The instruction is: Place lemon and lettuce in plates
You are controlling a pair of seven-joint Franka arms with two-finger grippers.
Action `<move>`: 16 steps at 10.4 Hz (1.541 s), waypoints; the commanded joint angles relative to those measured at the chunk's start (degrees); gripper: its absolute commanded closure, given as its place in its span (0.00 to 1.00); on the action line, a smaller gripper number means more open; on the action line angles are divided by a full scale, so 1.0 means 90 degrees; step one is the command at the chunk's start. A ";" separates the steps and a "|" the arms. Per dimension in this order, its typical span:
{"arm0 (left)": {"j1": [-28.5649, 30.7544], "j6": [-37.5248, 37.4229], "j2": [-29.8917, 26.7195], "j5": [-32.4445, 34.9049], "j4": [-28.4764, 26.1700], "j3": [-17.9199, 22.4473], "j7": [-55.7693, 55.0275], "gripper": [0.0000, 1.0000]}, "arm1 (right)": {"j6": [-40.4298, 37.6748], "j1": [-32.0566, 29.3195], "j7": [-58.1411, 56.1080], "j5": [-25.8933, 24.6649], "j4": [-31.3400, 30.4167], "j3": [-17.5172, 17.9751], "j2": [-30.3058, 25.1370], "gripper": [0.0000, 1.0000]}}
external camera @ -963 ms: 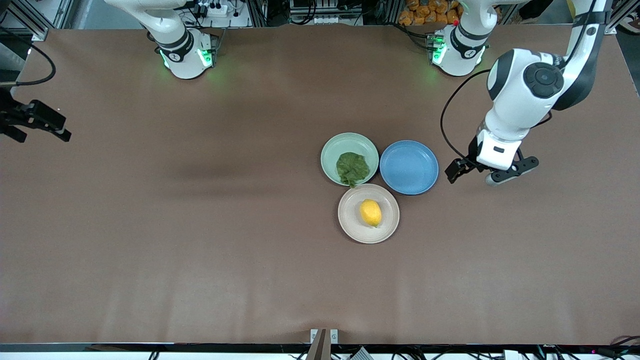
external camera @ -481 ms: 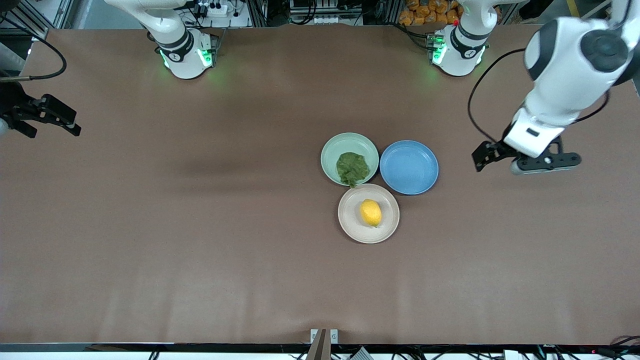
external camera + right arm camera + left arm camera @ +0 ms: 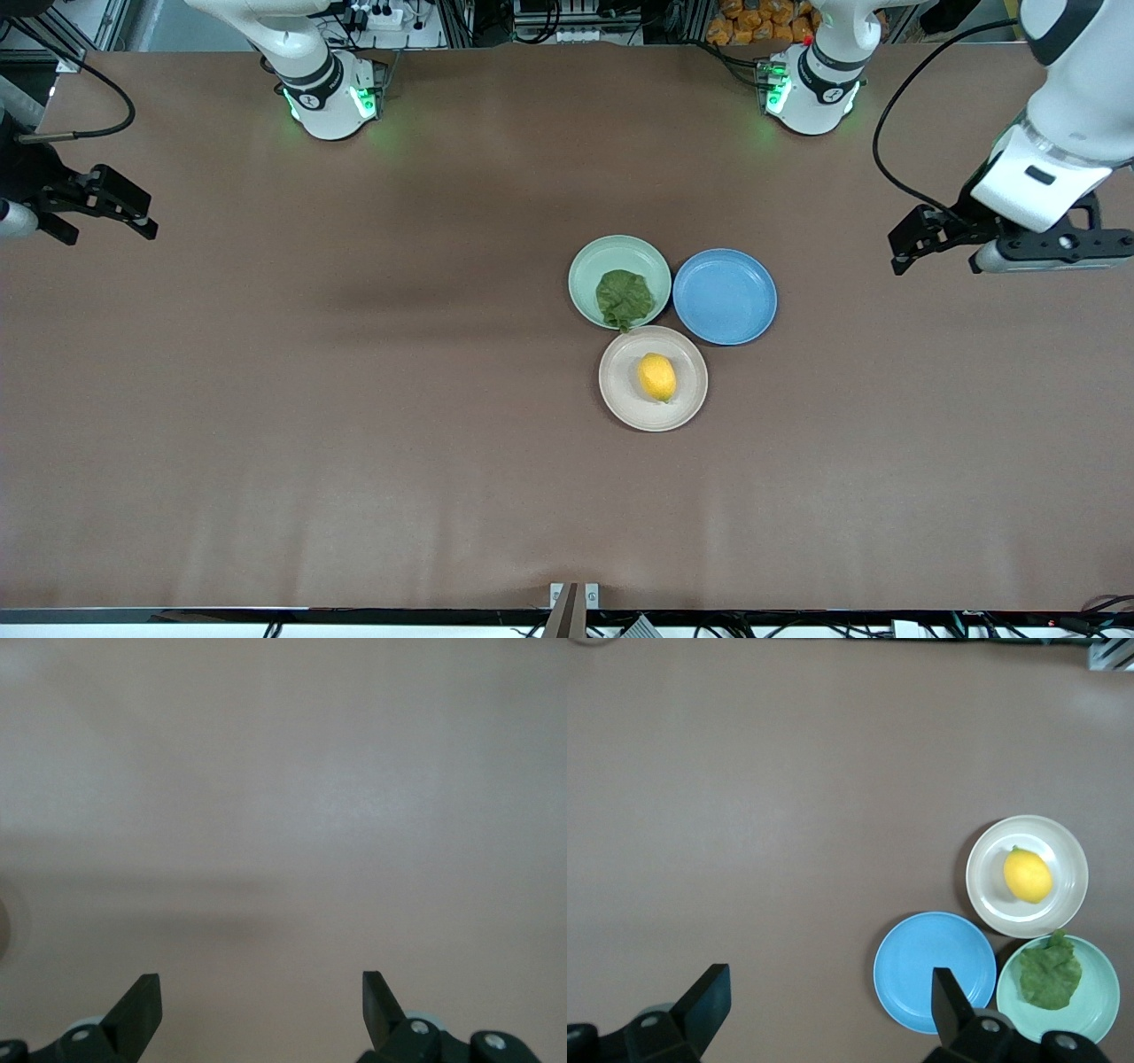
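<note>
The beige-white plate (image 3: 653, 378) serves as the landmark; it is the plate nearest the front camera. The lemon (image 3: 656, 377) lies in its well, a smooth, bright yellow oval, clear of the rim, so it cannot roll off. Both plates are round, shallow and matte-rimmed, apparently a hard moulded material.

The mint green plate (image 3: 619, 282) sits just farther from the camera than the landmark plate, rims touching or nearly so. The lettuce (image 3: 625, 299), one dark, crinkled, ragged leaf, lies in it, offset toward the landmark plate with its edge reaching the rim there. A blue plate (image 3: 725, 296), of like size and holding nothing, sits beside the mint one toward the left arm's end. The desk (image 3: 354, 399) carries a plain brown matte covering.

Judgement: both items are in plates; the placing appears complete.

The left gripper (image 3: 939, 244) hangs over bare desk well toward the left arm's end from the landmark plate, fingers spread wide and holding nothing. The right gripper (image 3: 97, 208) hangs over the desk's edge at the right arm's end, likewise spread and carrying nothing. Both stand well clear, consistent with parking.
</note>
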 commanded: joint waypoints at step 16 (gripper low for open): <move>-0.1061 -0.1784 0.0386 -0.0064 0.1377 0.1214 0.0409 0.00 | -0.0100 0.0003 0.0023 -0.0389 -0.0124 0.0281 -0.0175 0.00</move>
